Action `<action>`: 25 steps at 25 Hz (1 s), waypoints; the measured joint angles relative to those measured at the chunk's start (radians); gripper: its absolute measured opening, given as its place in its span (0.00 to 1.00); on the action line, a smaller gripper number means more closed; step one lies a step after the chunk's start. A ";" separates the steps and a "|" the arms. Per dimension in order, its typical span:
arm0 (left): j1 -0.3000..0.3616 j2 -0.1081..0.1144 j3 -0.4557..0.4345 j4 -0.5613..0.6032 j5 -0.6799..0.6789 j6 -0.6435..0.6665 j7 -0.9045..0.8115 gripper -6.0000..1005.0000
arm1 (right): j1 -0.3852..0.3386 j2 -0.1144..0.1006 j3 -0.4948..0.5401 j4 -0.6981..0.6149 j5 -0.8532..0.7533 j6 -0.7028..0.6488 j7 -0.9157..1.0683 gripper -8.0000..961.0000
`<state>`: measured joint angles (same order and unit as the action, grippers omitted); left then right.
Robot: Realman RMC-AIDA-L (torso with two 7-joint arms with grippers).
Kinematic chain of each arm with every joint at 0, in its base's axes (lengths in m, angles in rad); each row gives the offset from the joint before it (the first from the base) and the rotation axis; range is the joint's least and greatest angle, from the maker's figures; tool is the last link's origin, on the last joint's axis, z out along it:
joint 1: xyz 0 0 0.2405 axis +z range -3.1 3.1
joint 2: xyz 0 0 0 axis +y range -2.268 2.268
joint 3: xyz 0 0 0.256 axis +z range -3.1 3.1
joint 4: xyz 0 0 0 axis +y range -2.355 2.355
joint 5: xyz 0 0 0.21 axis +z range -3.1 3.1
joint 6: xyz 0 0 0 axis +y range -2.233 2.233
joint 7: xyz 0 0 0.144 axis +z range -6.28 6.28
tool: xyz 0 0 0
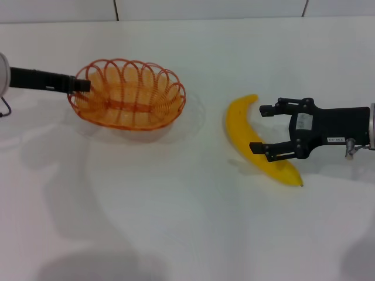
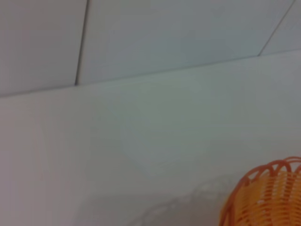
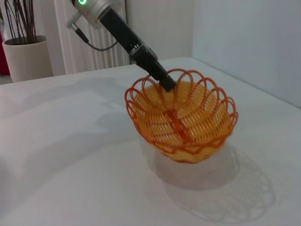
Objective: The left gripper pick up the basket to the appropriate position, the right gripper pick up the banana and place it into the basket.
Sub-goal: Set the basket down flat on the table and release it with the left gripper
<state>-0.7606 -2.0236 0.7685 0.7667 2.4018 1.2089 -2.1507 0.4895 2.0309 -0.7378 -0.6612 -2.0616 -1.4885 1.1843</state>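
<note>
The orange wire basket (image 1: 129,93) is at the left of the white table, tilted and held a little above its own shadow in the right wrist view (image 3: 183,117). My left gripper (image 1: 82,85) comes in from the left and is shut on the basket's left rim (image 3: 167,84). A corner of the basket (image 2: 268,197) also shows in the left wrist view. The yellow banana (image 1: 243,126) lies on the table to the right. My right gripper (image 1: 261,128) is open at the banana's right side, its lower fingertip over the fruit and its upper one just beside it.
The white table (image 1: 176,222) ends at a tiled wall (image 1: 205,7) behind the basket. A pale plant pot (image 3: 26,56) and a radiator (image 3: 99,42) stand beyond the table.
</note>
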 joint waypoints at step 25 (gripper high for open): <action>-0.001 -0.004 0.000 -0.093 0.026 -0.083 -0.007 0.09 | 0.010 0.003 -0.002 0.007 0.000 0.007 -0.005 0.94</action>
<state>-0.7611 -2.0281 0.7685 0.6734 2.4283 1.1255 -2.1580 0.4992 2.0338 -0.7394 -0.6537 -2.0616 -1.4818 1.1797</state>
